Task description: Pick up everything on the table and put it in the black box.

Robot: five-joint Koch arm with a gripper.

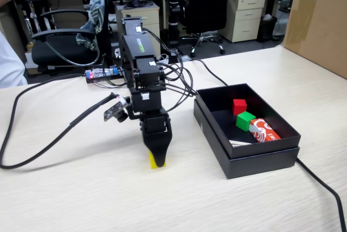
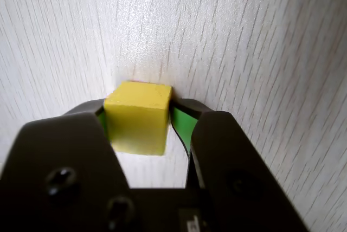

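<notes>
The yellow cube (image 2: pixel 138 123) rests on the beige wood-grain table (image 1: pixel 81 199), between the jaws of my gripper (image 2: pixel 138 104). Both green-lined fingers press against its sides. In the fixed view the gripper (image 1: pixel 157 159) points straight down at the table. Only a sliver of the yellow cube (image 1: pixel 153 161) shows beside the black fingertips. The black box (image 1: pixel 246 159) stands on the table to the right of the gripper in that view, about a cube's width or two away.
Inside the box lie a red cube (image 1: pixel 239 106), a green cube (image 1: pixel 245 120) and a red-and-white packet (image 1: pixel 264 130). A brown carton (image 1: pixel 320 20) stands at the far right. Thick black cables (image 1: pixel 49 140) run across the table on the left and behind the arm.
</notes>
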